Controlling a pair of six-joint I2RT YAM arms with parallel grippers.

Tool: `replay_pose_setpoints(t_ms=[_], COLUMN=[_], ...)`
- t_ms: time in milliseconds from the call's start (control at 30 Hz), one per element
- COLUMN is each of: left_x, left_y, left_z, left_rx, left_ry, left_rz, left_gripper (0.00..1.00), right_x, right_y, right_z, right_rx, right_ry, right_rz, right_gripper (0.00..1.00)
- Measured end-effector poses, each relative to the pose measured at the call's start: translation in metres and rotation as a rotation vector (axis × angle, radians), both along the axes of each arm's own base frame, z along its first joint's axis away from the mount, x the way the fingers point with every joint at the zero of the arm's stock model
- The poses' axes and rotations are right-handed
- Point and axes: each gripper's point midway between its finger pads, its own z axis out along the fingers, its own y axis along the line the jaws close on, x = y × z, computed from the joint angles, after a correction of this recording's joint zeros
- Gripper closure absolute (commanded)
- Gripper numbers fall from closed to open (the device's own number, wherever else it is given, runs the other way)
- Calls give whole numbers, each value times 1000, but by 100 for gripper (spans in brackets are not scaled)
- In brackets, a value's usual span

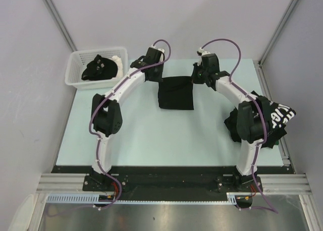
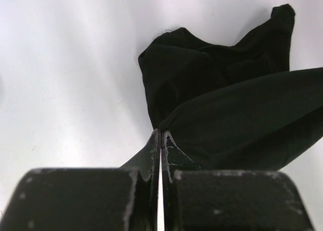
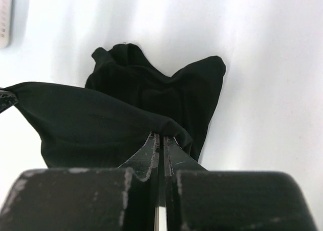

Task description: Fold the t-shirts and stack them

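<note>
The pale green table fills the middle. At its right edge, partly behind the right arm, lies a pile of black shirts, one showing big white lettering. A black shirt, a neat rectangle from above, is at the far middle, its far edge held between both grippers. A white basket at the far left corner holds black and white cloth. The left gripper is clamped on the shirt's left corner. The right gripper pinches the right one.
</note>
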Motion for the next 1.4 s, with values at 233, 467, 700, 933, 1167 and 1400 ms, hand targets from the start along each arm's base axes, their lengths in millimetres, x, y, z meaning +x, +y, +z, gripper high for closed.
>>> replay_pose_setpoints(t_ms=[233,467,700,933,1167,1400], left_x=[5,13,22,33,48,64], left_y=[0,-1,-2,-2,-8,-15], left_z=[-26,-38,-44,-51,-57,-59], left_rx=[17,14,6,-5,-24,-47], left_ry=[38,34,17,-1,-35,-76], left_rz=[3,6,14,24,26,26], left_gripper=[100,100,100,100,99,100], right_x=[7,18,30,40,45,50], right_y=[0,-1,-1,-3,-9,-16], right_z=[-30,-43,-46,-62,-66,-69], right_rx=[0,-7,-12,-17,-17,-17], right_ry=[61,75,66,78,80,72], right_rz=[12,8,10,4,-8,-19], right_gripper=[100,100,100,100,100,100])
